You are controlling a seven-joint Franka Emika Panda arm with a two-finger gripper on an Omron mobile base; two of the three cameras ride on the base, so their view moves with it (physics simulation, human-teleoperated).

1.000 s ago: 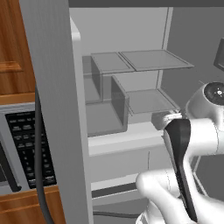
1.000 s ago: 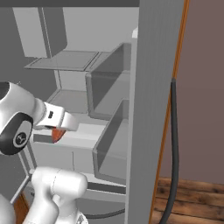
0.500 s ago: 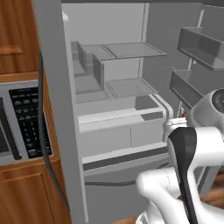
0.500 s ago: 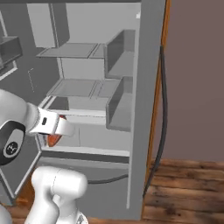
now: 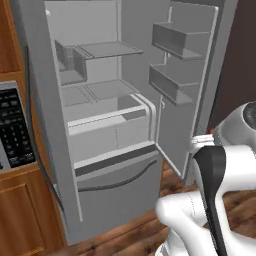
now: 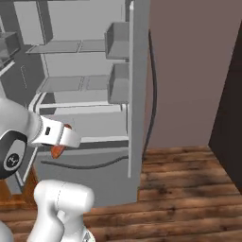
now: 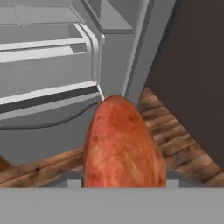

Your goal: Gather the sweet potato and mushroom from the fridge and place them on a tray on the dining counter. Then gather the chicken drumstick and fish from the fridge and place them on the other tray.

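Left base view: the fridge point(image 5: 115, 115) is seen standing open, its door point(image 5: 187, 85) swung to the right with two door bins point(image 5: 175, 60). Glass shelves and a lower drawer are visible inside. A microwave keypad point(image 5: 12, 127) is set in wood cabinetry at the left. The white arm is raised at the lower right.

Right base view: the sweet potato point(image 6: 58, 149) is observed protruding just below the white hand, in front of the fridge's lower drawer and above the wood floor point(image 6: 189, 189).

Hand view: the sweet potato point(image 7: 122, 146) is seen lengthwise, rising from the gripper point(image 7: 120, 177), which is closed about its near end. The finger tips are visible at either side of its base.
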